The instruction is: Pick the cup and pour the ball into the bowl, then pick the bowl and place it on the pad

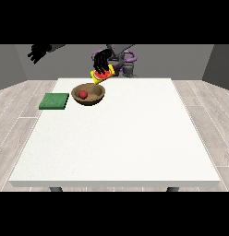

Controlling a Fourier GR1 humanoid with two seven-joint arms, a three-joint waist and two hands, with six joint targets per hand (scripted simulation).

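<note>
Grey walls and pale plank flooring surround a large white table (pixel 121 143), seen from across it, with my body small at the far edge.

On the table's far left part sits a brown bowl (pixel 88 95). A red ball (pixel 82 94) rests inside it, toward its left side. Left of the bowl, near the table's left edge and apart from the bowl, lies a flat green pad (pixel 54 101).

My hand at the view's right (pixel 102 62) is really near the middle of the view, raised just above and behind the bowl's far right rim. Its black fingers are curled round a yellow cup (pixel 101 75). The cup is tipped over, its mouth pointing down and to the left toward the bowl; the outer side of the cup shows red. The cup hangs above the bowl's rim, and I cannot tell whether it touches it.

My hand at the view's left (pixel 38 52) is lifted high in the air, beyond the table's far left corner, well apart from the pad and the bowl. It holds nothing. Its fingers look spread and fairly straight, pointing down and to the left.

Most of the table, from the middle to the near edge and across to the right, is plain white.
</note>
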